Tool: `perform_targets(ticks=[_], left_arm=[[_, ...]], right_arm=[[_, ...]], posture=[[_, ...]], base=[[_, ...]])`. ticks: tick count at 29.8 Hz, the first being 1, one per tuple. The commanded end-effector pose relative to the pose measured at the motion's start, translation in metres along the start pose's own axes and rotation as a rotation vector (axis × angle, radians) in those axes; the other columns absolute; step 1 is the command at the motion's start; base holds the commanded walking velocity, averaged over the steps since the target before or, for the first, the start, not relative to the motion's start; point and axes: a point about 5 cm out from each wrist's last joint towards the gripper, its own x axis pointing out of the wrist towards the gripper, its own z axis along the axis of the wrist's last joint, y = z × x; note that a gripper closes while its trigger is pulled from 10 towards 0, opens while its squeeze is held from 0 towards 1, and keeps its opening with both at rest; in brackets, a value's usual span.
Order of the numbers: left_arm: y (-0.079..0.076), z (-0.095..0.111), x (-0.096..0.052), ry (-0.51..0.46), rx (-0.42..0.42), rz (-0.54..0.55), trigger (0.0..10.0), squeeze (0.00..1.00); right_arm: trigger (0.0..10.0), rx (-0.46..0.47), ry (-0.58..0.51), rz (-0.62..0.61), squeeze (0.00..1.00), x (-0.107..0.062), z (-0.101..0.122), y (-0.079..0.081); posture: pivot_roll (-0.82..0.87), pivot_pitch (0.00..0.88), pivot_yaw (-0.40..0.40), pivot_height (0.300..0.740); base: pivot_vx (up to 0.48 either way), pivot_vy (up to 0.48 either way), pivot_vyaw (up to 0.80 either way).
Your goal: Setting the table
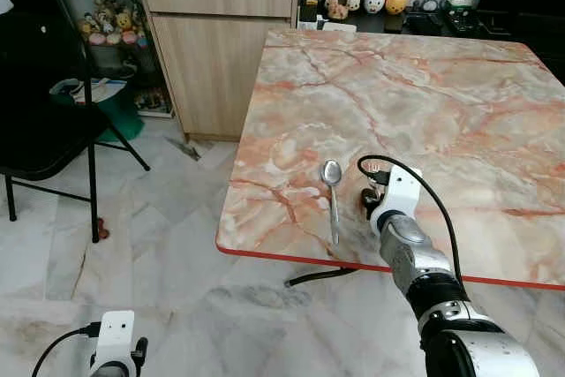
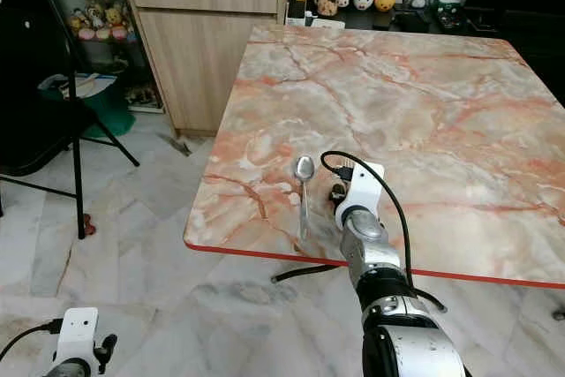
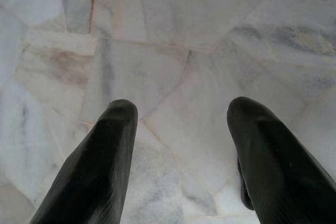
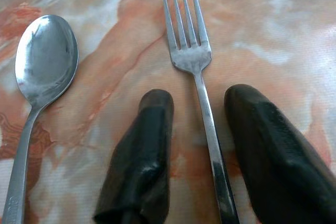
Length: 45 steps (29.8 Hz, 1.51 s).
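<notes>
Fork (image 4: 199,77) lies between the open fingers (image 4: 139,156) of the right hand (image 4: 197,150), its handle end cut off. Spoon (image 1: 332,192) rests beside it near the tabletop (image 1: 424,103) front edge; the left hand (image 3: 181,166) hangs open over the floor (image 3: 173,40).

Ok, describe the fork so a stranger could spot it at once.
On the marble table, look near the red-trimmed front edge where the right gripper rests. The fork lies flat between its open black fingers, just right of the spoon. It has four tines, not a rounded bowl.
</notes>
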Motion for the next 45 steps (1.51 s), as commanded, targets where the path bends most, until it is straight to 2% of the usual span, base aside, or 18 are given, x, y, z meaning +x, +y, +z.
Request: perform_targets(ticks=[1,24,29,33,34,41,43,45], left_arm=[[0.000,-0.005,-0.001,0.014,-0.006,0.001,10.0,0.00],[-0.003,-0.008,-0.002,0.025,-0.012,-0.012,10.0,0.00],[-0.004,-0.008,-0.002,0.025,-0.011,-0.015,10.0,0.00],[-0.004,-0.008,-0.002,0.023,-0.012,-0.016,10.0,0.00],[-0.004,-0.007,-0.002,0.022,-0.011,-0.017,10.0,0.00],[-0.009,-0.006,-0.002,0.014,-0.003,-0.033,10.0,0.00],[-0.010,-0.006,-0.002,0.012,0.002,-0.034,10.0,0.00],[-0.011,-0.006,-0.002,0.010,0.005,-0.036,10.0,0.00]], right_arm=[[0.0,0.008,0.040,-0.012,0.00,0.000,-0.007,-0.002],[0.0,0.003,0.043,-0.018,0.00,0.000,-0.009,-0.003],[0.0,0.001,0.001,-0.080,0.00,-0.001,-0.004,-0.012],[0.0,-0.012,-0.086,-0.118,0.00,-0.004,0.008,-0.019],[10.0,-0.022,-0.110,-0.125,0.00,-0.006,0.011,-0.021],[10.0,-0.068,-0.247,-0.158,0.00,-0.019,0.019,-0.028],[10.0,-0.055,-0.322,-0.141,0.00,-0.027,0.023,-0.028],[10.0,-0.089,-0.374,-0.121,0.00,-0.035,0.025,-0.028]], posture=[[0.05,0.068,-0.033,0.740],[0.05,0.068,-0.038,0.740],[0.06,0.067,-0.037,0.740],[0.06,0.066,-0.037,0.740],[0.06,0.063,-0.036,0.740],[0.05,0.052,-0.033,0.740],[0.05,0.044,-0.033,0.740],[0.05,0.044,-0.033,0.740]], base=[[0.000,0.000,0.00],[0.000,0.000,0.00],[0.000,0.000,0.00],[0.000,0.000,0.00],[0.000,0.000,0.00],[0.000,0.000,0.00],[0.000,0.000,0.00],[0.000,0.000,0.00]])
